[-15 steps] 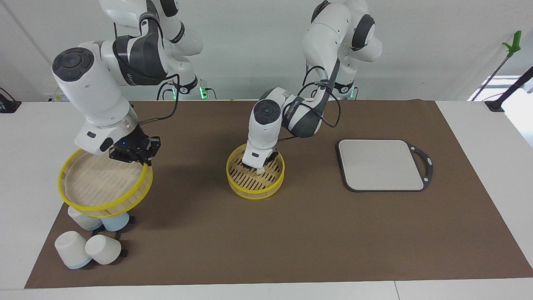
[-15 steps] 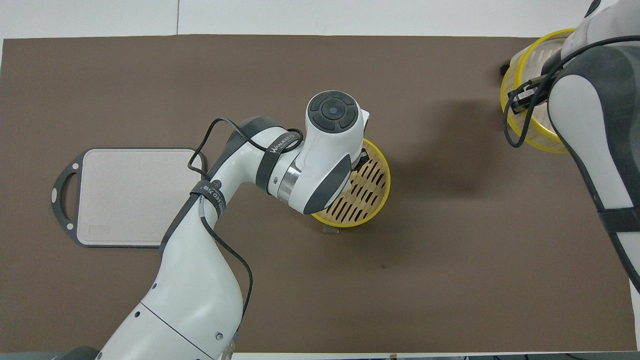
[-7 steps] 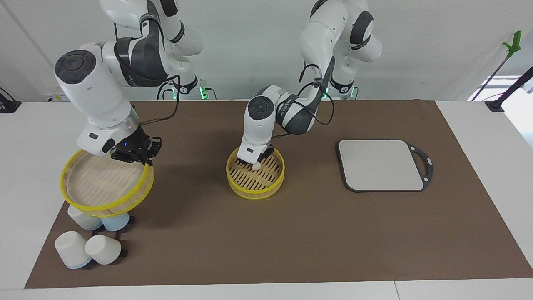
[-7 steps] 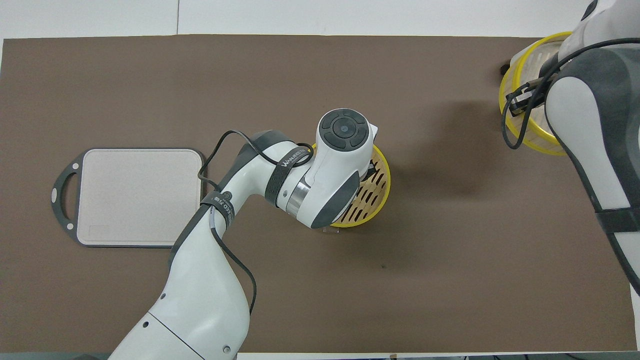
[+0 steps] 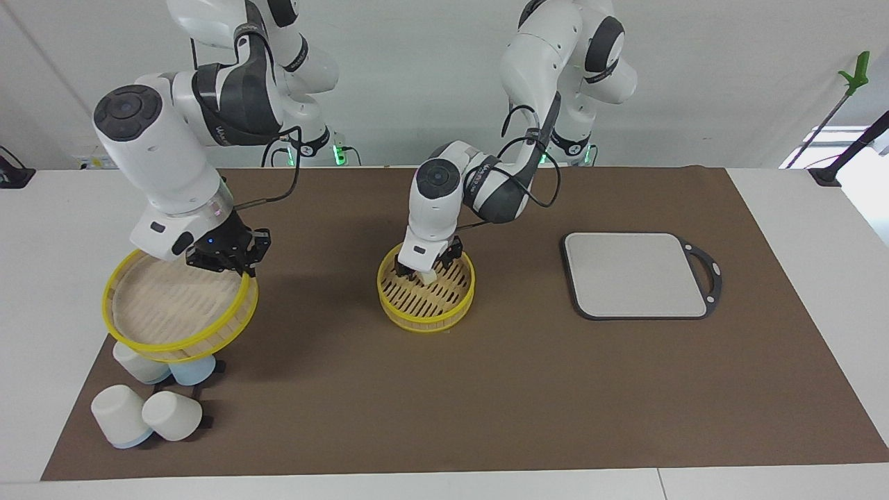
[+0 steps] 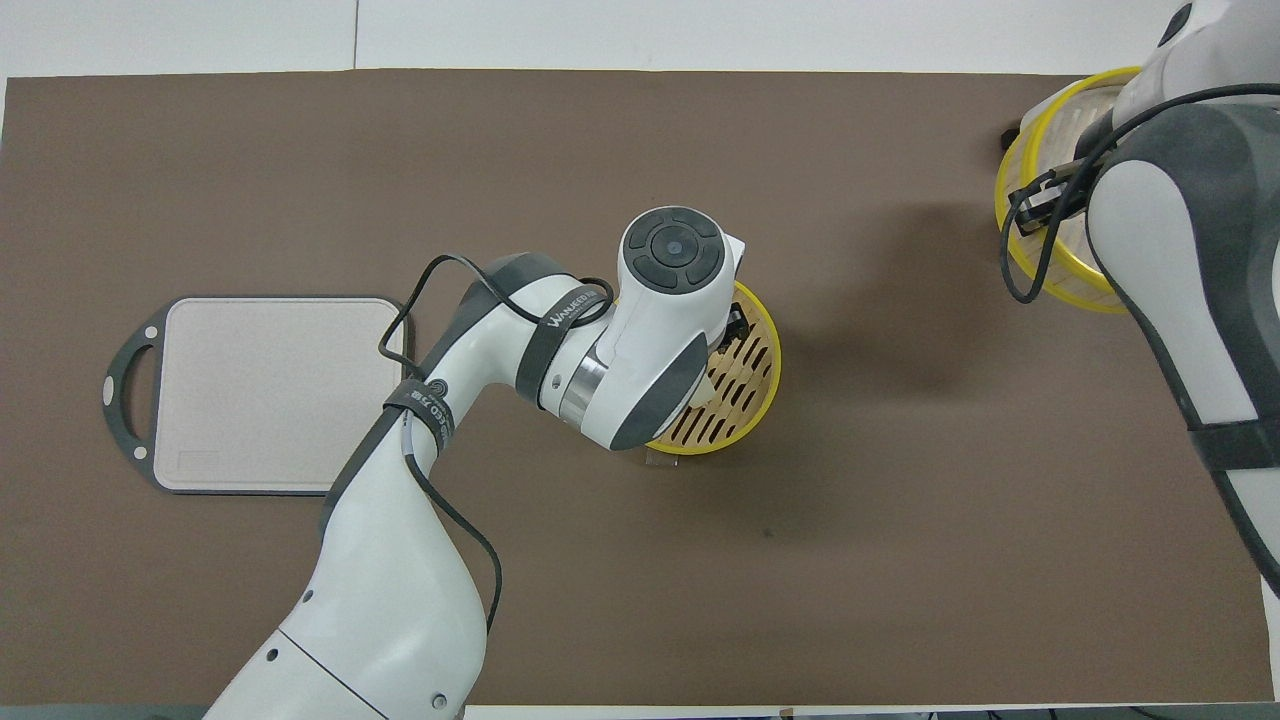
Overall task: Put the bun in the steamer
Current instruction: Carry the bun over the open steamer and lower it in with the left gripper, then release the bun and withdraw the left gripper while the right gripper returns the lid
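The steamer (image 5: 426, 300) is a round bamboo basket with yellow rims, standing mid-table; its slatted floor also shows in the overhead view (image 6: 748, 385). The small cream-white bun (image 5: 428, 277) lies on that floor, in the part nearer to the robots. My left gripper (image 5: 425, 266) hangs low inside the basket, open, with its fingers either side of the bun. My right gripper (image 5: 223, 260) is shut on the rim of the steamer's yellow-rimmed top tier (image 5: 173, 309) and holds it up over the cups. In the overhead view the left wrist hides part of the bun.
Several white and pale-blue cups (image 5: 149, 415) lie at the right arm's end of the table, partly under the raised tier. A grey square board with a black rim (image 5: 635, 274) lies toward the left arm's end. A brown mat (image 5: 486, 389) covers the table.
My left gripper has opened and let go of the bun, which now rests on the steamer floor. The hand moved slightly toward the robots. The right arm holds the top tier almost still.
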